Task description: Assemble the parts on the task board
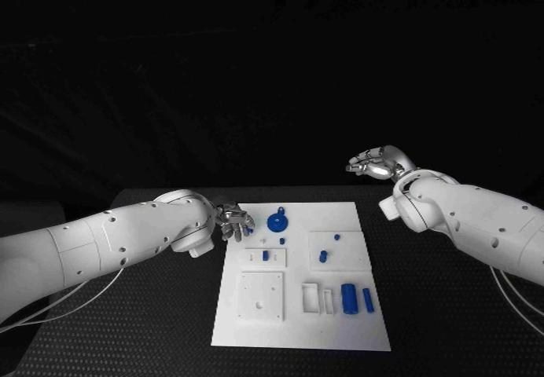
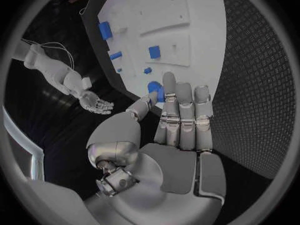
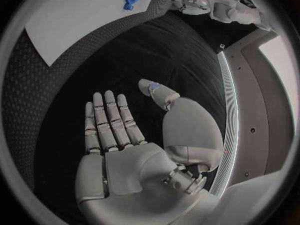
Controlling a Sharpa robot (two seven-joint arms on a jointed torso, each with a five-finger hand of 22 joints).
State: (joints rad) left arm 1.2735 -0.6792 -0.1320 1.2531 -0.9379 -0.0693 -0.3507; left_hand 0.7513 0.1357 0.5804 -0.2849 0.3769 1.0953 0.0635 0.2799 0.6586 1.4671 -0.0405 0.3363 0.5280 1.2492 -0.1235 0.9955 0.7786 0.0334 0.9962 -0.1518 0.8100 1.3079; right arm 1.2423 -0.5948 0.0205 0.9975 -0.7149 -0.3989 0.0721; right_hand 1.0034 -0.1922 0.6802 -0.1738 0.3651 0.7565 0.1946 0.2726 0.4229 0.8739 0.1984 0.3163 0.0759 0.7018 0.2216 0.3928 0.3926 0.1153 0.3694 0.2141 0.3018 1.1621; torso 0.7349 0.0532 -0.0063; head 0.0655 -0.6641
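The white task board [image 1: 259, 322] lies in the middle of the black table. A round blue part [image 1: 277, 222] stands near its far edge, with small blue parts [image 1: 266, 255] [image 1: 323, 255] mid-board. Two longer blue parts [image 1: 349, 298] [image 1: 367, 298] sit near the right edge. My left hand [image 1: 236, 223] hovers at the board's far left edge, fingers curled and nearly closed; the round blue part [image 2: 154, 89] lies just past its fingertips. My right hand [image 1: 380, 163] is raised beyond the board's far right corner, palm flat and empty [image 3: 122, 140].
White raised plates and slots [image 1: 261, 297] cover the board's near left half. Black textured table [image 1: 453, 314] surrounds the board on all sides. The right wrist view shows the board's far edge [image 3: 81, 22] and the left hand [image 3: 187, 2] beyond it.
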